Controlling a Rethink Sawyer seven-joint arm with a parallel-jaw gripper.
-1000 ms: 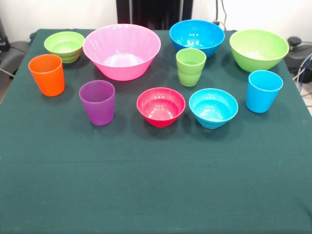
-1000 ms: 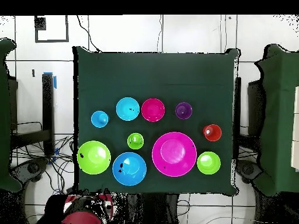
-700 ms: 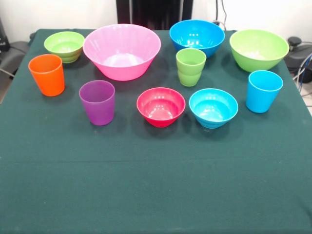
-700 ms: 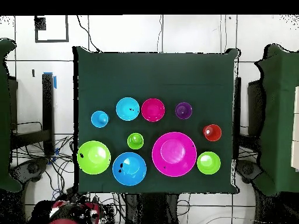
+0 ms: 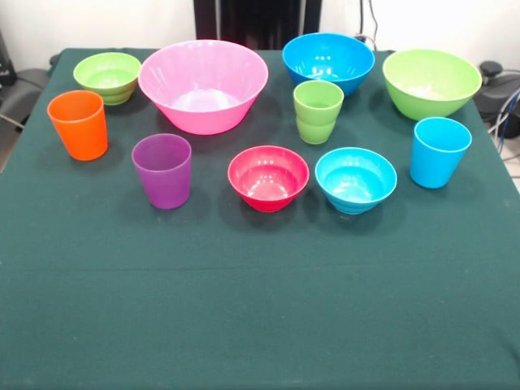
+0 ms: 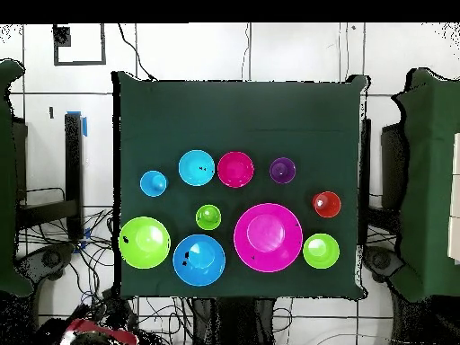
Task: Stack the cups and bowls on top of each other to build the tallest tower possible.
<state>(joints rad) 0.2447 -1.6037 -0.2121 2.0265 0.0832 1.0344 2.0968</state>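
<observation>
Nothing stacked: ten pieces standing apart, upright, on the green-clothed bench point(image 5: 260, 325). In the front view, far row: small green bowl point(image 5: 107, 76), large pink bowl point(image 5: 203, 84), blue bowl point(image 5: 328, 61), medium green bowl point(image 5: 431, 82). Nearer: orange cup point(image 5: 78, 123), purple cup point(image 5: 162, 170), red bowl point(image 5: 268, 177), light blue bowl point(image 5: 356, 179), light blue cup point(image 5: 439, 151), with the light green cup point(image 5: 318, 111) just before the blue bowl. Claw in neither view, so spread or pressed together impossible to tell (only red arm parts point(image 6: 90, 330) at the overhead view's bottom edge)
</observation>
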